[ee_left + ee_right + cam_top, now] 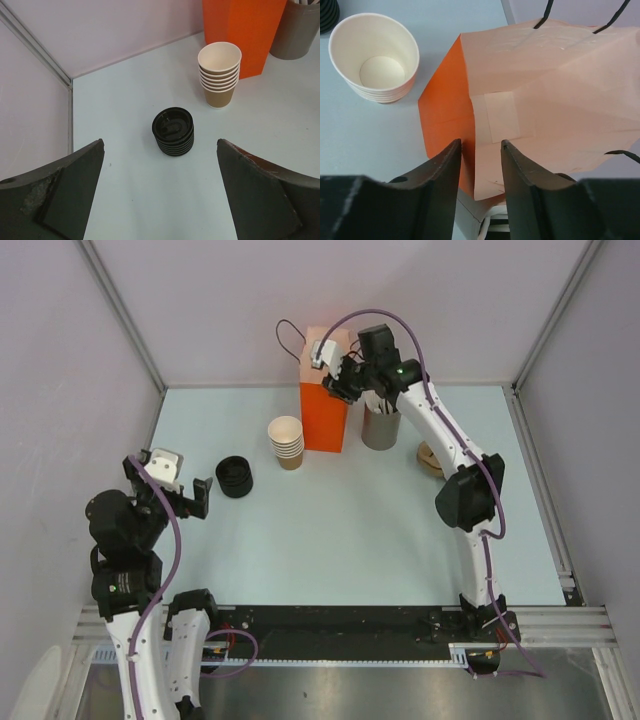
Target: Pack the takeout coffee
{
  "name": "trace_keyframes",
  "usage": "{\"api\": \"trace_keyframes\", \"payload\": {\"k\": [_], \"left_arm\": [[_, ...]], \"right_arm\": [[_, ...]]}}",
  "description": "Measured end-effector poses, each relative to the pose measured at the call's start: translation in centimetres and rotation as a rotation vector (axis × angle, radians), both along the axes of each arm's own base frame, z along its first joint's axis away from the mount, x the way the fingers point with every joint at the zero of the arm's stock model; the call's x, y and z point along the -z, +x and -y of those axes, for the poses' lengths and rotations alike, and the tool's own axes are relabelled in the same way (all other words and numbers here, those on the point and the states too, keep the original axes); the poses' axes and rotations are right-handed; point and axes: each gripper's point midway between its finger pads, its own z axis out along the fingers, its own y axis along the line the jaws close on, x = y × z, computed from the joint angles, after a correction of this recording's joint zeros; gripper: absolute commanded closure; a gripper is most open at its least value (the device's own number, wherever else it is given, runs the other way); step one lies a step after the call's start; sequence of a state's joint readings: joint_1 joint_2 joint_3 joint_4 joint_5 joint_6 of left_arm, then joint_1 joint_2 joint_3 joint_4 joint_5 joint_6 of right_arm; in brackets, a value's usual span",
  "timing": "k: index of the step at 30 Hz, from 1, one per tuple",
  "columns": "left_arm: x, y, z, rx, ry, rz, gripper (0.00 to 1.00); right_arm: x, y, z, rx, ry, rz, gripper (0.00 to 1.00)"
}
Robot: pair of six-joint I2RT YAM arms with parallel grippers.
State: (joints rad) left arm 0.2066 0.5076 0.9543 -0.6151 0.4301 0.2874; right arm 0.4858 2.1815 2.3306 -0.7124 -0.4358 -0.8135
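Note:
The takeout coffee is not in any view. An orange paper bag stands at the back of the table with its mouth open and its pale inside showing. My right gripper hovers over the bag's near top edge, one finger outside the orange wall and one inside. The jaws are narrowed but still apart, with the paper not pinched. My left gripper is wide open and empty, high at the left, facing the stack of black lids.
A stack of lidless tan cups stands just left of the bag. A grey cylindrical holder stands to the bag's right. A small tan object lies partly behind the right arm.

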Motion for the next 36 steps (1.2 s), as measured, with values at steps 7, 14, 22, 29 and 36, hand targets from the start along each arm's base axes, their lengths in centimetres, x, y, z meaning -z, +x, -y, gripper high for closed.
{"api": "trace_keyframes", "payload": {"k": [7, 14, 22, 29, 36], "left_arm": [[0.3, 0.1, -0.1, -0.002, -0.003, -0.008, 0.01], [0.4, 0.1, 0.0, 0.006, -0.006, -0.009, 0.01], [0.4, 0.1, 0.1, 0.011, -0.013, -0.009, 0.0], [1.0, 0.2, 0.3, 0.016, -0.028, -0.023, 0.01], [0.7, -0.1, 0.4, 0.023, -0.027, -0.009, 0.01]], "right_arm": [[0.0, -0.5, 0.0, -0.033, 0.002, -0.015, 0.79], [0.7, -1.4, -0.1, -0.066, -0.013, -0.04, 0.85], [0.3, -3.6, 0.0, -0.1, -0.021, -0.077, 0.92], [-0.3, -6.9, -1.0, -0.156, -0.031, -0.102, 0.94], [-0.7, -10.1, -1.3, -0.204, -0.039, -0.136, 0.94]]}}
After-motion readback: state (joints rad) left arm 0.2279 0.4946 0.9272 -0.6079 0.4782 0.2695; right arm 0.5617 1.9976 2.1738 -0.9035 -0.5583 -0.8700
